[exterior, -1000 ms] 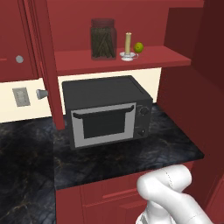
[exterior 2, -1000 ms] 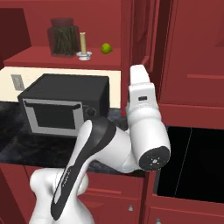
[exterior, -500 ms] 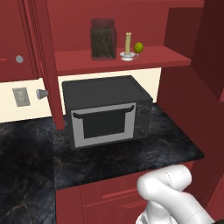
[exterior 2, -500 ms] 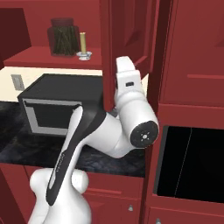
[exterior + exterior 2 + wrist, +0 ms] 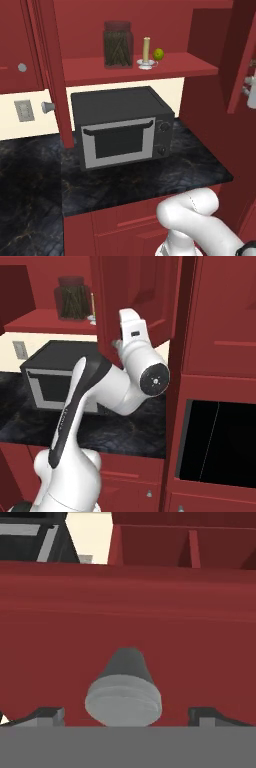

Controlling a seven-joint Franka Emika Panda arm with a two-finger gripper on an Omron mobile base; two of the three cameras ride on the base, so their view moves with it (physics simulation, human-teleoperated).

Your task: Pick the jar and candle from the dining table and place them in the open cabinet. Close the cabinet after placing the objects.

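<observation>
Three items, jar, candle and small green ball, sit on your cabinet shelf; jaws wide open, straddling the door knob, gripping nothing.

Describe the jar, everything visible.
The jar is a tall clear glass container with a dark lid, packed with dark olive-brown sticks standing roughly upright. It stands upright on the red inner shelf of the open cabinet, above the microwave. The candle in its white saucer holder stands close beside it, apparently not touching; a small green ball sits beyond that. Nothing grips the jar. In the right base view it appears left of the cabinet door.
</observation>
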